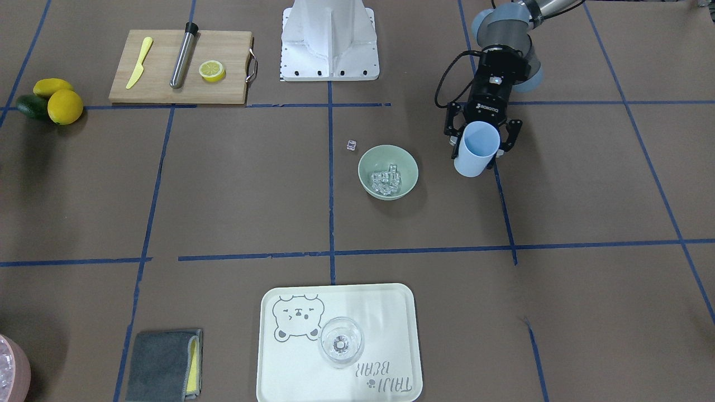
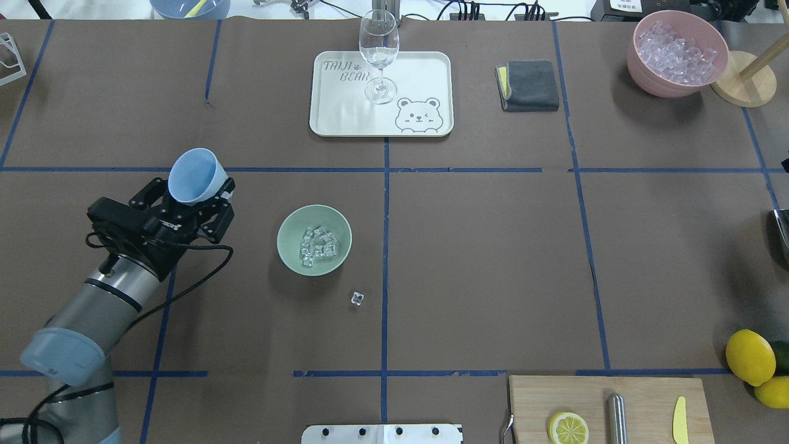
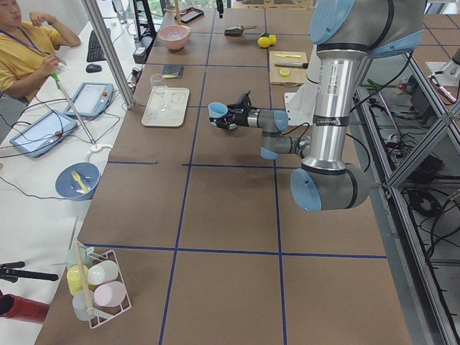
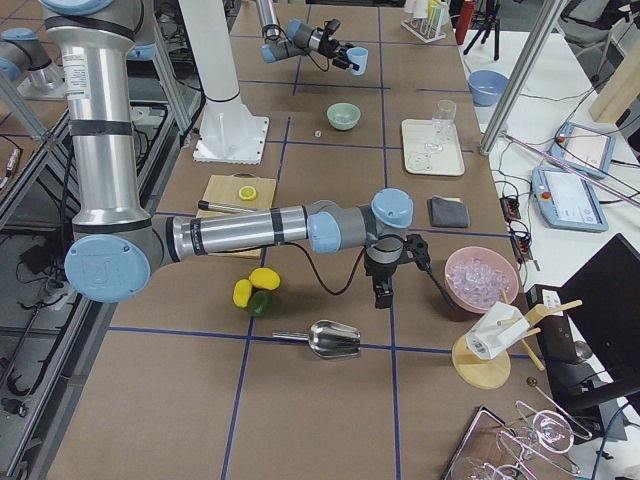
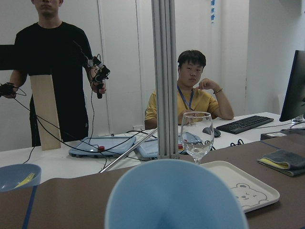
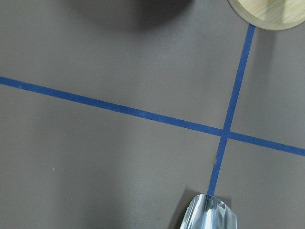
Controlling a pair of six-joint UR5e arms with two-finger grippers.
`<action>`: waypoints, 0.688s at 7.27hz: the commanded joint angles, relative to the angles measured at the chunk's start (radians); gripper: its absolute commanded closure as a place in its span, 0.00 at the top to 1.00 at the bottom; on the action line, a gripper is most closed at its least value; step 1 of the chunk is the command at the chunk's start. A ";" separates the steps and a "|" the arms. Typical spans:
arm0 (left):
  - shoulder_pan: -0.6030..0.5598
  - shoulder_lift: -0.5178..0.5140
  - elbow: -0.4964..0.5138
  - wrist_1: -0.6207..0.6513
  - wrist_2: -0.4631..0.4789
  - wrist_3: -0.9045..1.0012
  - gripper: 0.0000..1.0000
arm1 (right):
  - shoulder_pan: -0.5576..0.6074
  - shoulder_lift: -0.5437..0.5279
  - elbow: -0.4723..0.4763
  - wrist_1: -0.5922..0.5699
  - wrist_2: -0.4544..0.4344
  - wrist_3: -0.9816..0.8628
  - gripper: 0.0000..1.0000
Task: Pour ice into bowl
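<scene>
The sage-green bowl [image 1: 368, 162] [image 2: 286, 250] stands near the table's middle with a heap of clear ice [image 1: 386, 180] [image 2: 318, 243] inside. One loose ice cube [image 1: 351, 145] [image 2: 357, 298] lies on the table beside it. My left gripper [image 1: 481, 139] [image 2: 192, 196] is shut on a light blue cup [image 1: 477, 149] [image 2: 194, 176] [image 5: 176, 195], held to the side of the bowl and clear of it; the cup's inside looks empty. My right gripper [image 4: 380, 290] hangs over the table far off near the pink container; it is wide open.
A cream tray [image 2: 425, 68] carries a wine glass [image 2: 378, 55]. A grey cloth [image 2: 529, 85], a pink bowl of ice [image 2: 678, 52], a metal scoop [image 4: 335, 340], lemons [image 2: 750, 356] and a cutting board [image 1: 162, 84] with a lemon half lie around the edges.
</scene>
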State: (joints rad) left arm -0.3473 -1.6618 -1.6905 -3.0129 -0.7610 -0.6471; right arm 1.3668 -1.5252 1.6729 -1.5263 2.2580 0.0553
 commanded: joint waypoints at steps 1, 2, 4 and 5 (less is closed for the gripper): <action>-0.140 0.142 0.000 -0.001 -0.114 -0.061 0.00 | 0.000 -0.003 0.002 0.000 0.000 0.001 1.00; -0.186 0.196 0.002 -0.001 -0.154 -0.178 0.00 | 0.000 -0.006 0.008 0.000 0.000 0.001 1.00; -0.205 0.284 0.018 -0.001 -0.176 -0.339 0.00 | 0.000 -0.009 0.005 0.020 0.000 0.005 1.00; -0.206 0.318 0.046 -0.007 -0.173 -0.405 0.00 | 0.000 -0.021 0.005 0.040 0.000 0.006 1.00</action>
State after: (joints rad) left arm -0.5468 -1.3909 -1.6699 -3.0160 -0.9317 -0.9653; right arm 1.3667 -1.5358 1.6793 -1.5087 2.2580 0.0594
